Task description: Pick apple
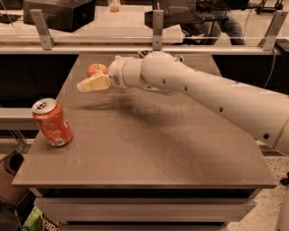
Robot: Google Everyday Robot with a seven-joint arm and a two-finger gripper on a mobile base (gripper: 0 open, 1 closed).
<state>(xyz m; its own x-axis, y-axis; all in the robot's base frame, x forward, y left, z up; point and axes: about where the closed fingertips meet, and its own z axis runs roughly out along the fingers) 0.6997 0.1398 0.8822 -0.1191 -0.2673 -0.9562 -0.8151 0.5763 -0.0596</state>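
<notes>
The apple (pixel 96 68) is small, round and red-orange, and sits on the brown table (pixel 149 144) near its far left corner. My gripper (pixel 85 85) has cream-coloured tips at the end of the white arm (pixel 194 88), which reaches in from the right. It hovers just in front of and slightly below the apple in the picture, covering the apple's lower edge. I cannot tell whether it touches the apple.
An orange-red soda can (pixel 52 122) stands upright near the table's left edge, well in front of the apple. A rail with metal posts (pixel 157 25) runs behind the table. Another counter with dark boxes (pixel 58 11) lies beyond.
</notes>
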